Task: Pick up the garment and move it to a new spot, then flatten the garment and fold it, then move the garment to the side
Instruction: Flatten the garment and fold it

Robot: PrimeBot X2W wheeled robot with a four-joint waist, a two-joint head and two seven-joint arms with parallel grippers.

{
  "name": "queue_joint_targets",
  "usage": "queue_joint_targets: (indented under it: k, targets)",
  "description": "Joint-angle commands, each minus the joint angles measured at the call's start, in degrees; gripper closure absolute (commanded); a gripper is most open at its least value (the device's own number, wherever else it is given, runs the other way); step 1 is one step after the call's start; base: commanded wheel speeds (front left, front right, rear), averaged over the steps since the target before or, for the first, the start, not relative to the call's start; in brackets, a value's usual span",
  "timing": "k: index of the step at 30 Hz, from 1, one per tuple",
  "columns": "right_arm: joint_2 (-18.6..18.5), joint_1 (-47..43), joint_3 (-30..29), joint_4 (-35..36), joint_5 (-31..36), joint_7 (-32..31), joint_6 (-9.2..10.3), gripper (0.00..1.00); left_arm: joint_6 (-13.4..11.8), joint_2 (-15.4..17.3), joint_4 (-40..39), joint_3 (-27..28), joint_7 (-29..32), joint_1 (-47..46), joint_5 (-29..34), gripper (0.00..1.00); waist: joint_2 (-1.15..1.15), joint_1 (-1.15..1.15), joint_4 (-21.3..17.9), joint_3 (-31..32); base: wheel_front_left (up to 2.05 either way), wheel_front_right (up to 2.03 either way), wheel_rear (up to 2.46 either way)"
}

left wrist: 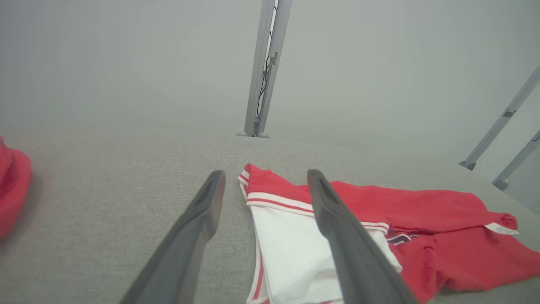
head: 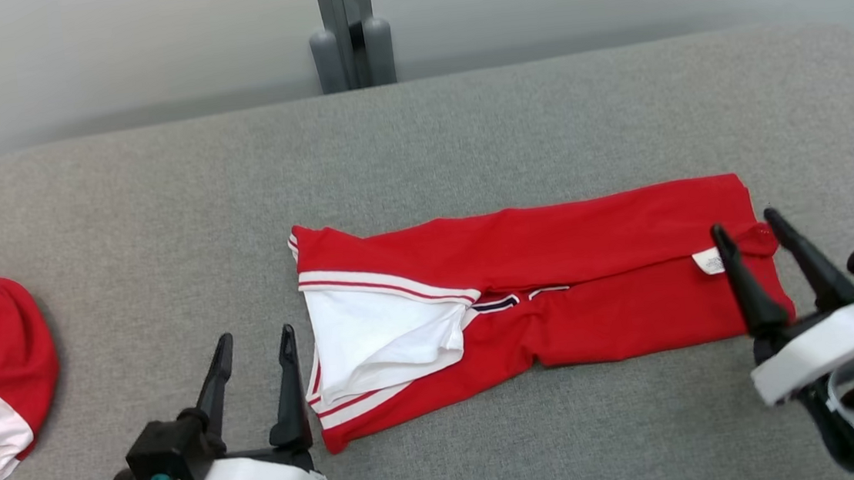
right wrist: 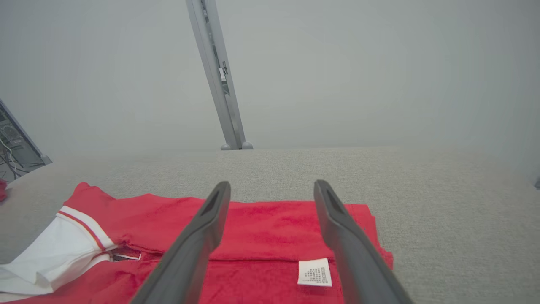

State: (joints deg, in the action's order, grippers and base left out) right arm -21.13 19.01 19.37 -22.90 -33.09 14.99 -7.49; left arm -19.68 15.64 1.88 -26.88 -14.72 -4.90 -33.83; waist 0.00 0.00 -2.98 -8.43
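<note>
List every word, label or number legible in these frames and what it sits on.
White tag on the red garment: rows of tiny print, too small to read.
Navy-and-white strip at the garment's fold: mostly hidden, no letters legible.
No other writing seen.

No print is showing clearly enough to read: a small white label [right wrist: 314, 272] is lying on the red garment [right wrist: 261, 228] near its right end, carrying rows of tiny grey characters that are blurring into illegible marks.
</note>
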Motion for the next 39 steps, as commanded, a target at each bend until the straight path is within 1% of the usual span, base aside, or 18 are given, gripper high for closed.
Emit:
queue_joint_targets:
  k: [1,7,10,15,18,24,30,39]
  targets:
    - [1.4,-2.1,-1.6,1.6,2.3,0.3,0.0,0.0,0.1,-0.6,0.2,0.8,-0.4,1.0,0.9,0.0,0.0,0.0,0.3,1.9,0.0,0.0,0.0]
    - [6.4,-9.6,-7.1,6.2,7.0,0.3,0.0,0.0,1.2,-3.0,-1.2,2.9,-0.5,4.8,7.1,0.0,0.0,0.0,0.9,4.1,0.0,0.0,0.0]
    - [7.4,-12.7,-8.7,7.4,8.1,0.3,0.0,0.0,1.4,-3.8,-1.7,3.9,-0.5,6.7,10.2,0.0,0.0,0.0,0.9,5.1,0.0,0.0,0.0]
    - [8.8,-17.1,-11.5,8.6,9.3,0.3,0.0,0.0,3.0,-5.7,-2.4,5.4,-0.5,10.6,13.6,0.0,0.0,0.0,0.9,7.3,0.0,0.0,0.0]
    - [9.1,-18.6,-12.5,8.7,9.3,0.3,0.0,0.0,3.6,-6.5,-2.5,5.6,-0.5,11.9,14.8,0.0,0.0,0.0,0.9,8.0,0.0,0.0,0.0]
    - [10.2,-20.6,-14.2,9.1,8.5,0.3,0.0,0.0,5.8,-8.2,-2.3,6.9,-0.5,13.6,17.3,0.0,0.0,0.0,0.8,8.9,0.0,0.0,0.0]
    - [10.4,-21.1,-14.6,9.3,8.9,0.3,0.0,0.0,6.7,-9.3,-2.0,8.6,-0.5,14.1,19.5,0.0,0.0,0.0,0.6,9.5,0.0,0.0,0.0]
    - [10.1,-21.8,-14.4,10.5,9.7,0.3,0.0,0.0,8.0,-11.0,-0.9,10.3,-0.5,15.1,20.3,0.0,0.0,0.0,0.7,9.9,0.0,0.0,0.0]
